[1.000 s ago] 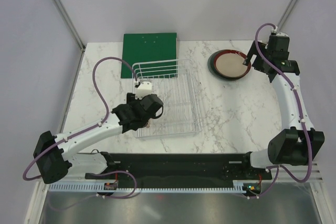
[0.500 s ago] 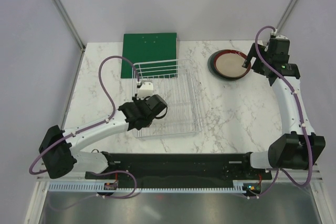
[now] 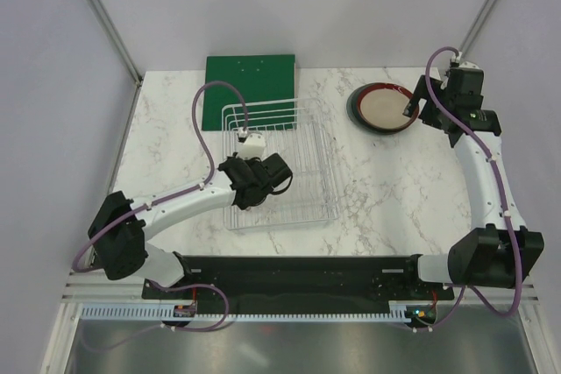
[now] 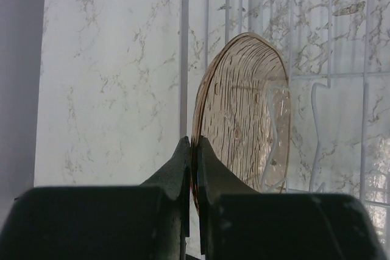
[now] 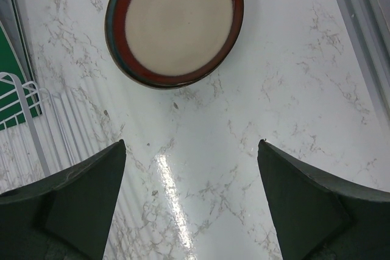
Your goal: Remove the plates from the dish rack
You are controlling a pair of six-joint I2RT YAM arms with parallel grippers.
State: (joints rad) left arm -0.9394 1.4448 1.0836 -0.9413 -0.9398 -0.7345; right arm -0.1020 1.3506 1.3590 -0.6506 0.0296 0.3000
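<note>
A brownish-pink plate (image 4: 244, 114) stands on edge inside the white wire dish rack (image 4: 184, 59), and my left gripper (image 4: 194, 144) is shut on its upper rim. From above, the left gripper (image 3: 250, 194) sits over the near left part of the dish rack (image 3: 302, 142); the plate is hidden under it there. A maroon-rimmed plate with a tan centre (image 5: 177, 22) lies on a darker plate (image 5: 110, 36) on the marble at the back right. My right gripper (image 5: 192, 150) hangs open over bare marble just short of that stack (image 3: 383, 109).
A flat green board (image 3: 250, 89) lies behind the rack, partly under its far edge. The rack's corner (image 5: 24, 101) and the board (image 5: 9, 83) show at the left of the right wrist view. The table's right edge (image 5: 365, 41) runs close to the stack.
My left gripper has shut on the pink plate's rim and the left arm has shifted right over the rack. The right arm has hardly moved.
</note>
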